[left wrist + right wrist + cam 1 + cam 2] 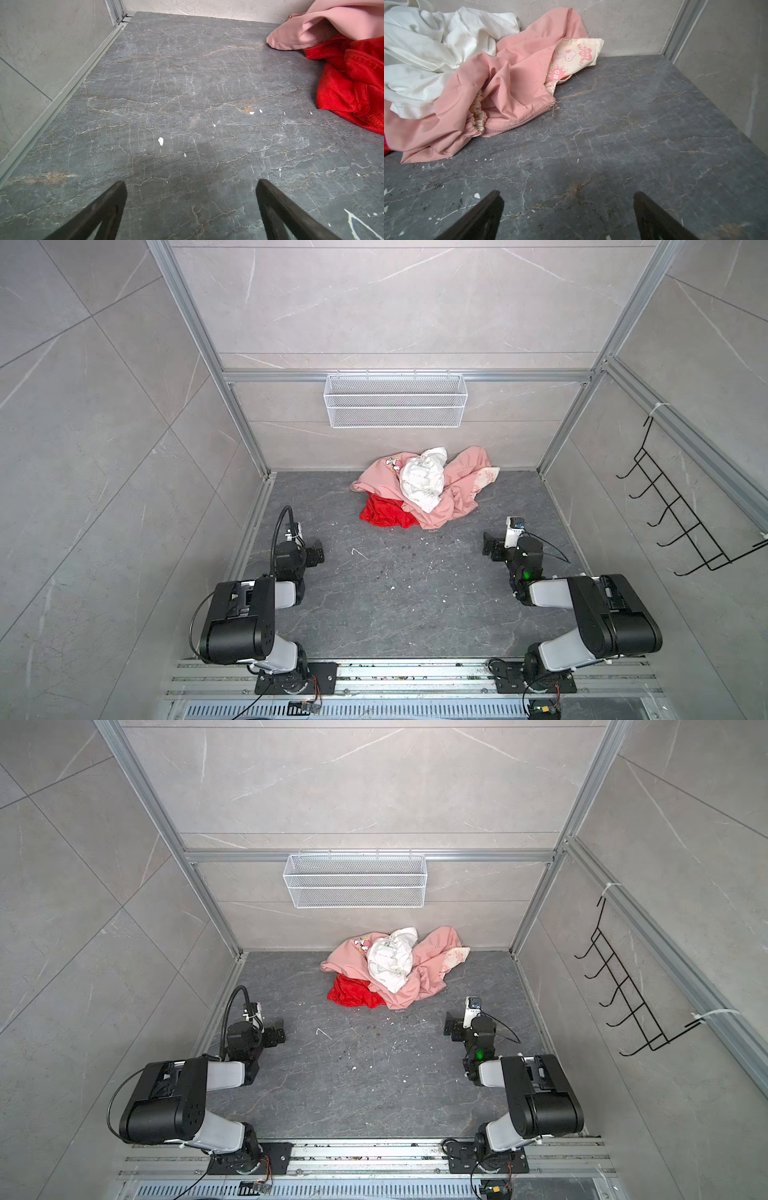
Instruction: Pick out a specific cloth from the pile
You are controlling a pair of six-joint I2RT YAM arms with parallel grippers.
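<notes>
**Q:** Top views first. Where is the cloth?

**Me:** In both top views the cloth (pixel 384 512) lies on the bench (pixel 395 614) at the near-left edge of the pile (pixel 453 497). Its far part is tucked under the pink garment (pixel 374 481). The white cloth (pixel 422 481) sits on top of the pink; I cannot tell whether it touches the red. My left claw (pixel 318 551) and right claw (pixel 490 547) are well apart from the pile, 1 on each side, both empty.

**Q:** Left wrist view?

**Me:** My left claw's 2 jaws stand wide apart over bare bench, with nothing between them. The cloth (pixel 353 83) shows rumpled folds and a stitched hem along its free edge.
- Judgement: it is thin, light, limp and slightly slick. It will not hold a shape and may slide out of a shallow pinch.
- Best hold: a bunched fold on the exposed near edge, clear of the pink hem just beside it.

**Q:** Right wrist view?

**Me:** My right claw is likewise spread wide, gripping nothing. Only a sliver of the cloth (pixel 385 146) shows at the frame edge. The pink garment, with its cartoon-print lining, and the white cloth fill the upper left.
- Judgement: the pink overlaps the red, so the pull should be low and away from the pile, or the bulkier pink will drag along.
- The left claw is the nearer 1 for this.
</notes>
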